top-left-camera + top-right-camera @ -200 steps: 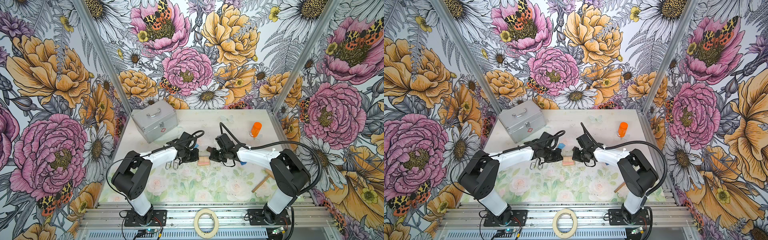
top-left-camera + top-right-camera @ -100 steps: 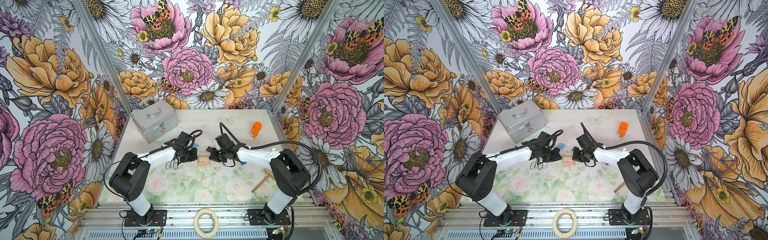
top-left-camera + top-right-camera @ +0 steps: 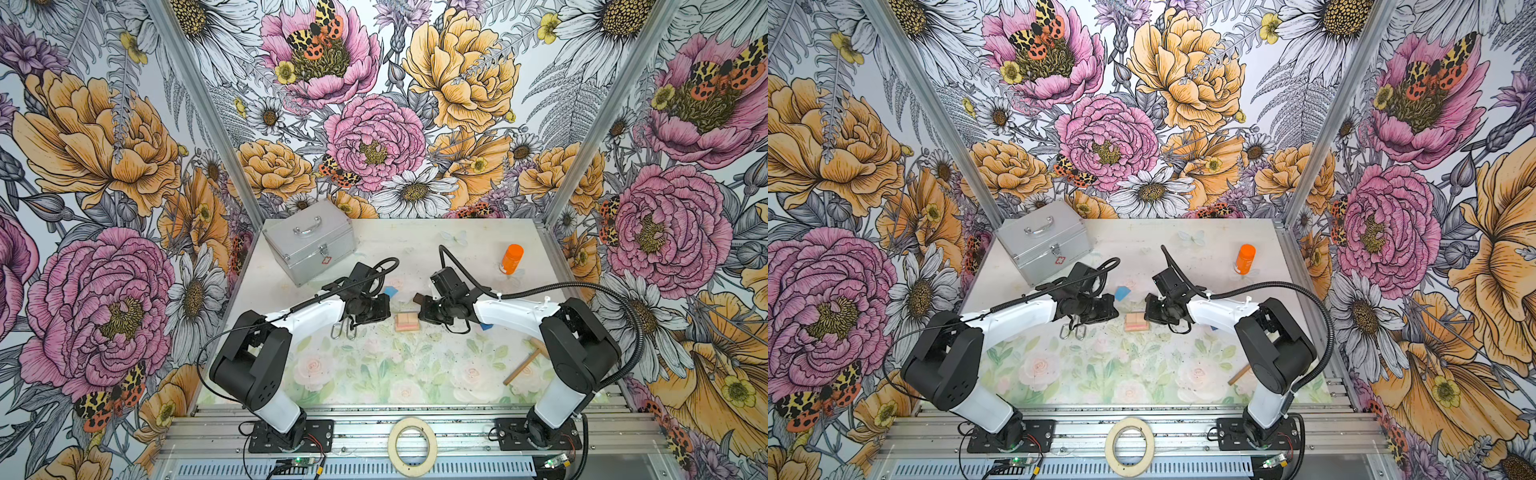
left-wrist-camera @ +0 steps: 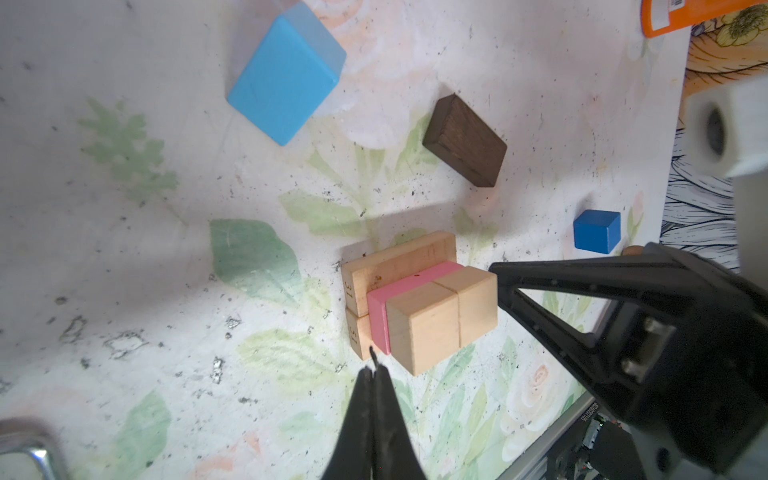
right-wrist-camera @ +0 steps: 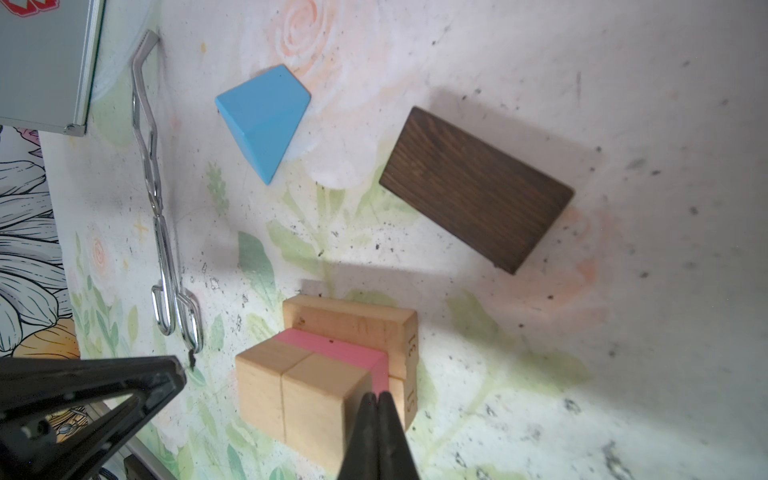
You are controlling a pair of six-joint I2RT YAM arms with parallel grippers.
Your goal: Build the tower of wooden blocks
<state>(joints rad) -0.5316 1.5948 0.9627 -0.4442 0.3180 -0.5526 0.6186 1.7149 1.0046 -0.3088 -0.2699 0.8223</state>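
Wood block tower [image 3: 406,322]: tan, pink, tan. Dark brown bar [image 5: 476,189], blue cubes [image 4: 286,79] unplaced. Left gripper [image 4: 374,374], right gripper [image 5: 377,401]: jaws pressed together.

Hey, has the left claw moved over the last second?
Yes. In a top view the left claw has backed slightly to the left, away from the wood block tower, which stayed put.

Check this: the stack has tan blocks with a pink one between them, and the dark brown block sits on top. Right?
No: the dark brown block lies on the table apart from the stack, as the right wrist view shows.
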